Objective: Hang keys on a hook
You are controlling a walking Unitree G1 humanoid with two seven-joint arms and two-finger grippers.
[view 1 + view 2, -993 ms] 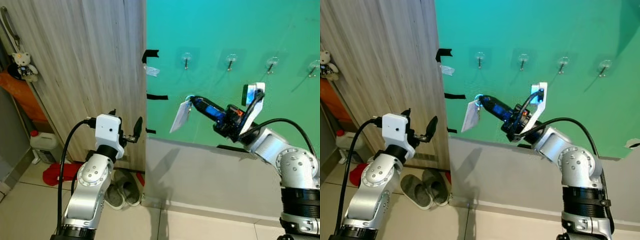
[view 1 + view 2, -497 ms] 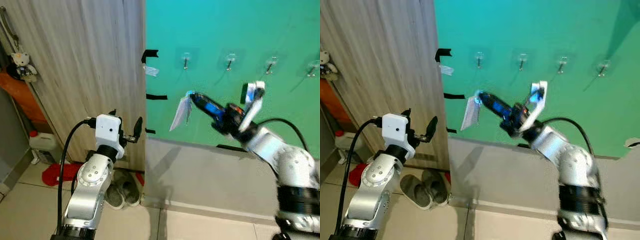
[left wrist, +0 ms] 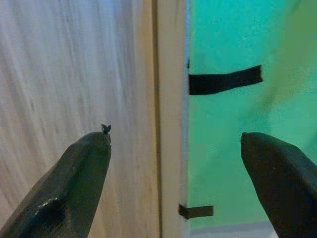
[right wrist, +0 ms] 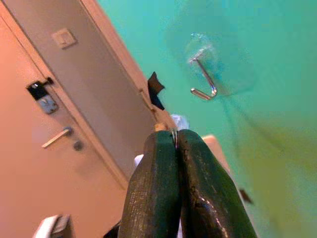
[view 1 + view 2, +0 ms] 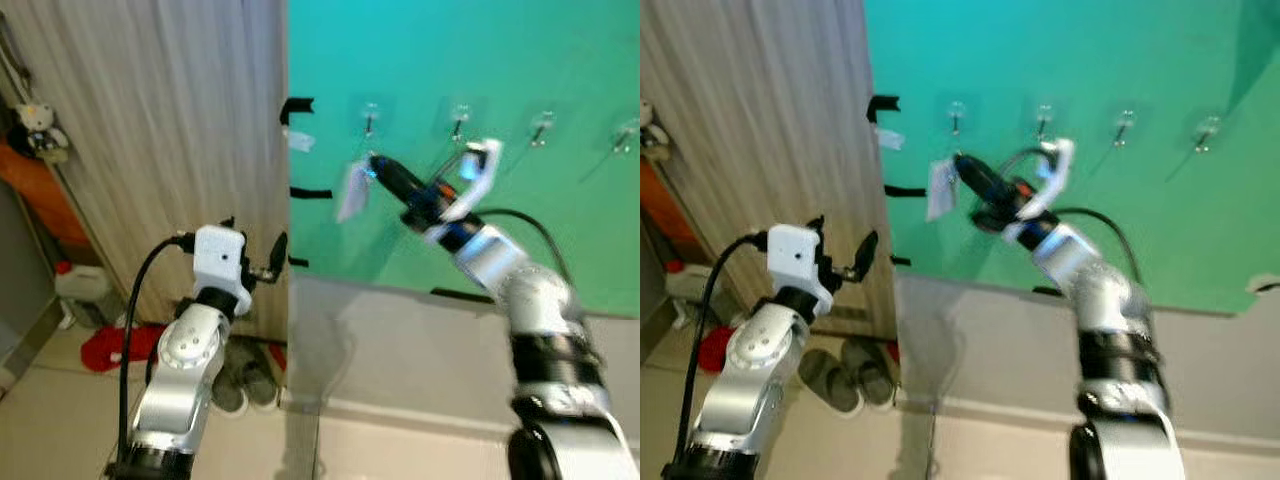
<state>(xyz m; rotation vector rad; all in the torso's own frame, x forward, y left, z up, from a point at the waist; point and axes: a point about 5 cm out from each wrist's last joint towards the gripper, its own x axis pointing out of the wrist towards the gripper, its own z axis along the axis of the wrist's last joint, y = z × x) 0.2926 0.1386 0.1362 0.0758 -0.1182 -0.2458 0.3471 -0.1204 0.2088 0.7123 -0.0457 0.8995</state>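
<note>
Teal wall (image 5: 500, 60) carries a row of clear-backed metal hooks; in the eye views the right gripper (image 5: 372, 165) is raised just below the leftmost hook (image 5: 369, 119), pinching the keys (image 5: 351, 190), whose white tag dangles limp. They look light and loose, likely to swing, so hold near the ring.

In the left wrist view, the left gripper (image 3: 176, 163) gapes wide, empty, before a wooden panel (image 3: 74, 74).

In the right wrist view, the fingers (image 4: 153, 183) are pressed together near the hook.

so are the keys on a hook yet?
Not yet. The right claw is shut on the keys, just below the leftmost hook.
</note>
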